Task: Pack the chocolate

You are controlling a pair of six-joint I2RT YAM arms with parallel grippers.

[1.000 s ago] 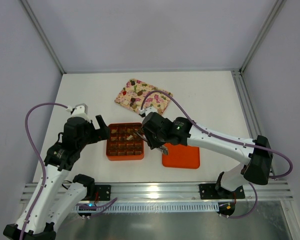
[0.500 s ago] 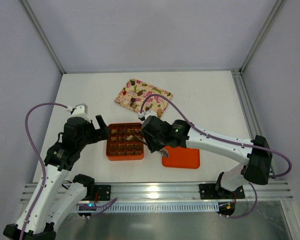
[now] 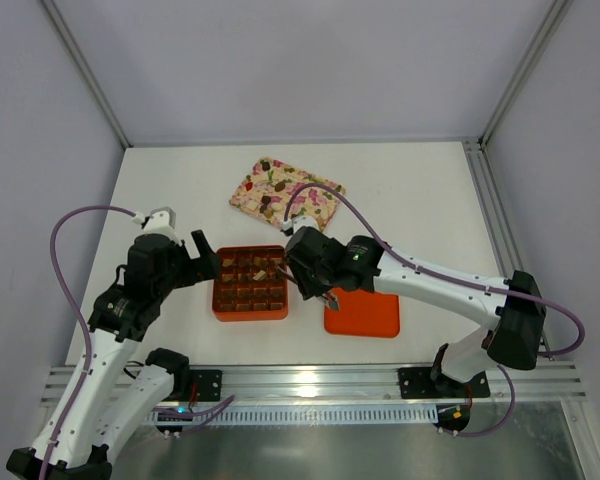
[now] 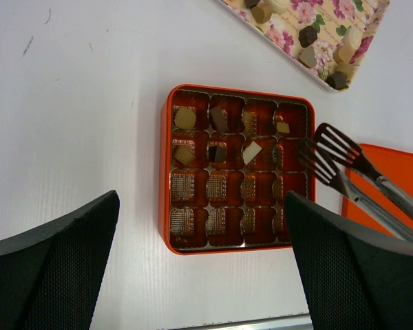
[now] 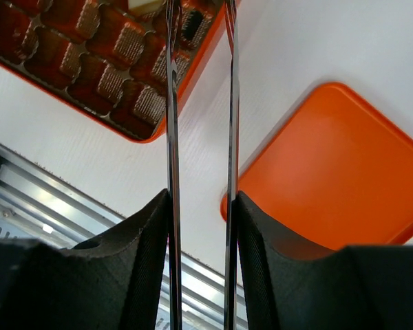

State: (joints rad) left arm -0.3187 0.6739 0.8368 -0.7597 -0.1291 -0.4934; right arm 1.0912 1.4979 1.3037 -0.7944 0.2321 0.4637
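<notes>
Since half a second ago: draws the tongs [image 4: 344,168] back toward the right rim of the orange grid box [image 4: 166,172], blades parted and empty. Leaves a pale chocolate [image 4: 252,151] tilted in the second row, third cell. Keeps right gripper [image 5: 201,206] fingers clamped on the tong handles; holds left gripper [image 4: 201,206] fingers wide above the box's near edge. Likely one more piece packed; more to fetch from the floral tray [image 4: 287,38].

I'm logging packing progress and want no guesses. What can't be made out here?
Right wrist view: tips of the tongs run past the top edge.
Top external view: cells of the orange box are too small to tell filled from empty.
Left wrist view: the floral tray is cut by the top edge, so its chocolate cannot be counted.
</notes>
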